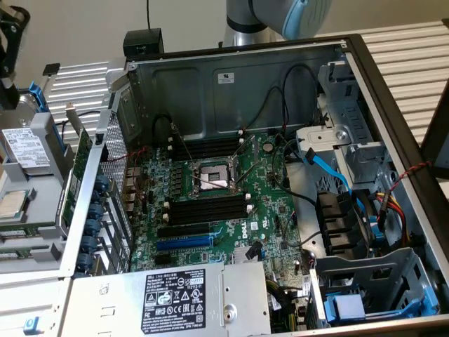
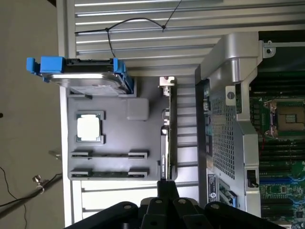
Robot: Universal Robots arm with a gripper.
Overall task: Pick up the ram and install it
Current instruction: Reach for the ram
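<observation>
Ram, narrow green circuit-board stick [image 2: 109,173], noted edge-up in grey plastic tray [image 2: 114,138], untouched. Black gripper [image 2: 167,185] near tray edge, fingers pressed together, empty. Judged best: centred over stick, fingers parted, gripped squarely mid-length.

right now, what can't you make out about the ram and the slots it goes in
- ram: wrist view, seen edge-on in the grey tray, so its chips and label are hidden.
- memory slots: exterior view, too small to tell whether the end clips stand open.
- robot arm: exterior view, cut off by the top edge.
</observation>
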